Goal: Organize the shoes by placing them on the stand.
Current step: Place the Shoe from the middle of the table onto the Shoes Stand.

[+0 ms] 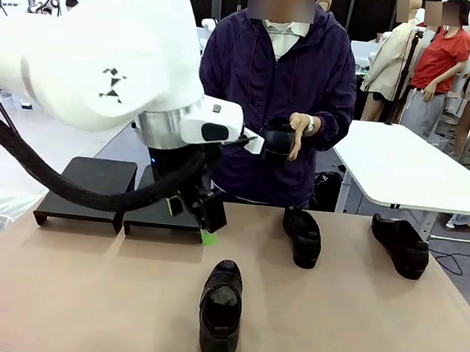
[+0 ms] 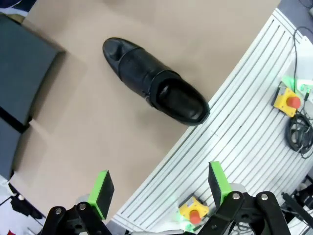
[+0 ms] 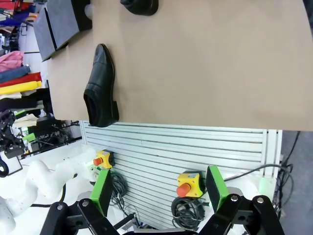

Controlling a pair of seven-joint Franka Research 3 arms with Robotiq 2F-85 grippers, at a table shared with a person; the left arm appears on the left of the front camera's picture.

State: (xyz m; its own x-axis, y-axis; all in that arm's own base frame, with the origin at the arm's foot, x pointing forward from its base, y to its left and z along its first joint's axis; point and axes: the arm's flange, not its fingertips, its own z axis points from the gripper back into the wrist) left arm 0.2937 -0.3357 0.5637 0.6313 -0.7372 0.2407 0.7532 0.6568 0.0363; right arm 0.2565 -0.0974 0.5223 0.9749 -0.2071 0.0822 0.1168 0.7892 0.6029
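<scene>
Three glossy black shoes lie on the table: one near the front edge, one at the middle and one at the right. The person at the far side holds another shoe in one hand. The stand is two low black trays at the back left. My left gripper hangs open above the table, between the right tray and the front shoe. In its own view the left gripper holds nothing. My right gripper is open and empty, high above the table's near edge, with a shoe far below.
Beside the table's near edge runs a slatted white base with yellow emergency-stop boxes and cables. A white table stands behind at the right. The thick black cable of the left arm sweeps over the trays.
</scene>
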